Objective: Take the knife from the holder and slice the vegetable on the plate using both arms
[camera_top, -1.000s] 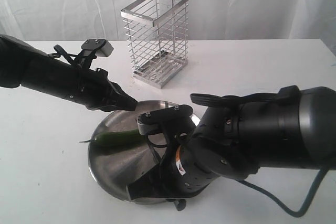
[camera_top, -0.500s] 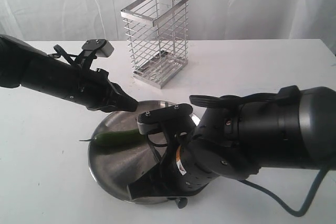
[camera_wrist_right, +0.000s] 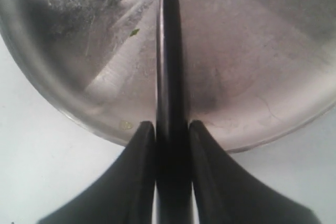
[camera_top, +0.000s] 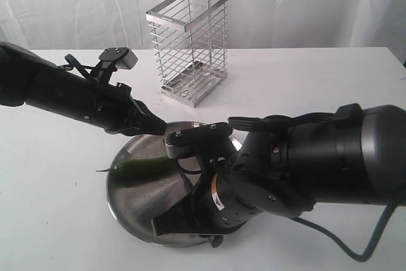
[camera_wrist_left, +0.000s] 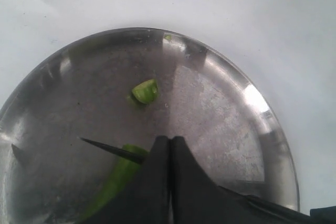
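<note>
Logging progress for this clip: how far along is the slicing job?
Done: the knife is out of the holder, clamped in the right gripper, and one cut piece lies on the plate. In hand: the blade meets the vegetable beside the closed left gripper. Left: more slices.

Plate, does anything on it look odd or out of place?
Only a small cut piece of chilli, lying apart from the main chilli on the plate. That fits slicing: the right tool grips the knife, whose blade touches the chilli. Nothing spilled or damaged.
</note>
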Controlling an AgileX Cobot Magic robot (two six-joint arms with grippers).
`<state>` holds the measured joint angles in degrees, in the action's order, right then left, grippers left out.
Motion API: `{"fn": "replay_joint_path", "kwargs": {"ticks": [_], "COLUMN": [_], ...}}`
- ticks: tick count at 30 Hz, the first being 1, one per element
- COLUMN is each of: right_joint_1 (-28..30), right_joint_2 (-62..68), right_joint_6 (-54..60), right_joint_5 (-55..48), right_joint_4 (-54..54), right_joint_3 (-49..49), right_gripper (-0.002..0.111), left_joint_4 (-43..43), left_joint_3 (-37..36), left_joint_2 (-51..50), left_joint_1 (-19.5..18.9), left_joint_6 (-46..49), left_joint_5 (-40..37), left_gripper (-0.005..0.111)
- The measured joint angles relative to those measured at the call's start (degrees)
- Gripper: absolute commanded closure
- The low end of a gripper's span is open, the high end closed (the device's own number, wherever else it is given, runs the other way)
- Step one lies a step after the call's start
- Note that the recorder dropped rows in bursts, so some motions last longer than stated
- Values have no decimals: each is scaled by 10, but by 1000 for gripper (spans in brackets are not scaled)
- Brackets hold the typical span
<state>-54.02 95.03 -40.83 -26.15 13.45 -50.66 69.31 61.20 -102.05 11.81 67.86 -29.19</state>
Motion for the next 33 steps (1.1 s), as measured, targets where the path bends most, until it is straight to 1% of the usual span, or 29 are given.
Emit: {"fn": "replay_joint_path", "kwargs": {"ticks": [11, 18, 33], "right_joint_1": [-1, -19, -19], "right_joint_2": [0, 2, 19], "right_joint_6": [-77, -94, -127], "right_joint_5": [12, 23, 29], "right_joint_4": [9, 9, 22], "right_joint_3": [0, 0, 0], "right_gripper": [108, 108, 108], "left_joint_4": [0, 0, 0], "left_joint_3": [0, 0, 0], "left_joint_2": [0, 0, 0], "left_joint_1": [0, 0, 0], "left_joint_6": [-2, -2, -2], "left_joint_5": [-4, -6, -11], "left_gripper": [107, 107, 107]}}
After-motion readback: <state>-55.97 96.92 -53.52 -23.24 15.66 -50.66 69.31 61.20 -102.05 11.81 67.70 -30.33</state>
